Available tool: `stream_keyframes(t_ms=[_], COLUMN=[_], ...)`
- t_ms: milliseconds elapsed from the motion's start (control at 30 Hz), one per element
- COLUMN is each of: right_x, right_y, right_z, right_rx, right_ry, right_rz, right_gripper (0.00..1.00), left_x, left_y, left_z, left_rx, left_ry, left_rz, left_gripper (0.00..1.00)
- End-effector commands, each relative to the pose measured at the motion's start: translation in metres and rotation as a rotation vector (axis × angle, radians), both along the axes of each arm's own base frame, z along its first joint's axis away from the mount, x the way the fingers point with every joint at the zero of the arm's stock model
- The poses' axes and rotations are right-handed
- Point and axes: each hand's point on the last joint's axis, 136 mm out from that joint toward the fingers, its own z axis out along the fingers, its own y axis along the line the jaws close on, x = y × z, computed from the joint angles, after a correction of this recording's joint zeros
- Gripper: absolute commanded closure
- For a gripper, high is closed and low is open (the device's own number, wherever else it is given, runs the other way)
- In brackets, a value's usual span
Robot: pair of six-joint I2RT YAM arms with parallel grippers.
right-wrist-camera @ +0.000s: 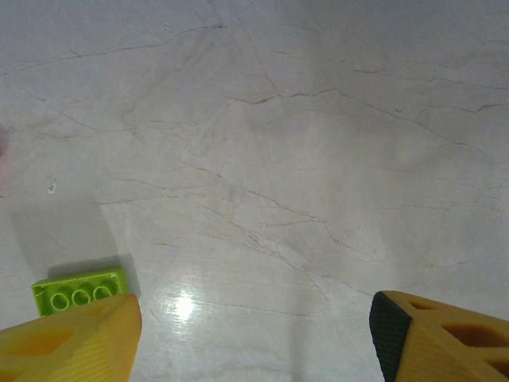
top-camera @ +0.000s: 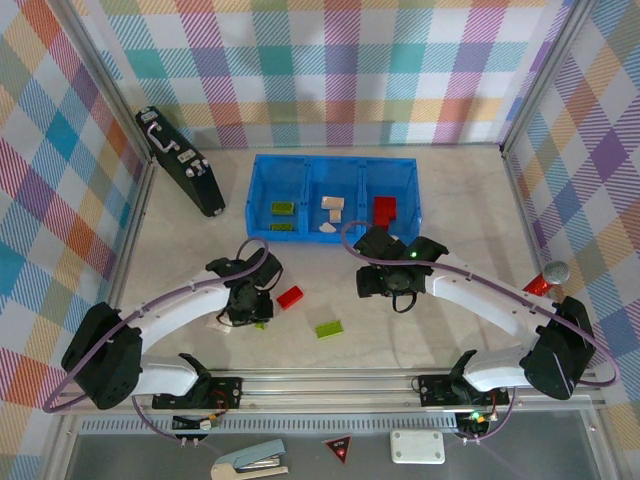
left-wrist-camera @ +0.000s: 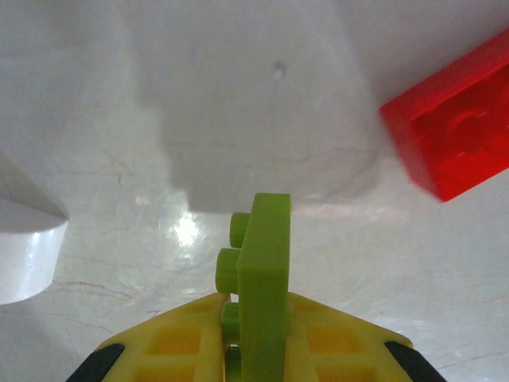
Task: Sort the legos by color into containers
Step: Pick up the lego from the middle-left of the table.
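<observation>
Pastel plaid walls; pale marbled tabletop; metal rail along near edge.

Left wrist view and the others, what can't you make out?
Left wrist: held green lego, lower end hidden between the jaws; red lego, cut off by the right edge; white piece, cut off by the left edge.
Right wrist: loose green lego, partly behind a yellow jaw.
Top: white legos in the tray, too small to count.

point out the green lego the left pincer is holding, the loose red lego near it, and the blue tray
green lego (left-wrist-camera: 268, 263): left wrist view, middle of its body
red lego (left-wrist-camera: 455, 127): left wrist view, top face
blue tray (top-camera: 335, 162): top external view, back wall
</observation>
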Motion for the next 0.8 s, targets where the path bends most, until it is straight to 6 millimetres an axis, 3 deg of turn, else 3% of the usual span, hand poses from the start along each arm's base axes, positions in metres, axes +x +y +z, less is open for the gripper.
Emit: stream_keyframes(t_ms=[0,167,400,767], right_x=[0.002,0.004,0.002,0.000], right_y=[-0.003,-0.008,-0.012,-0.017], right_z=[0.018,0.024,0.030,0.040], right_rx=[0.002,-0.015,-0.023,-0.024], right_ry=[-0.046,-0.058,-0.061,-0.065], right_rz=[-0.011,-0.020,-0.030,-0.043], right_gripper=[0.23,0.23,0.23,0.23], left_x=[0.009,0.039,0.091,0.191], left_y=[-0.002,-0.014,-0.013,-0.003], left_z=[0.007,0.019,0.043,0.077], left_rx=[0.047,0.039,0.025,0.012], left_ry=[0.005,-0.023,-0.079,-0.186], left_rz=[-0.051,-0.080,-0.071,-0.056], left_gripper=[0.82,0.82,0.82,0.82])
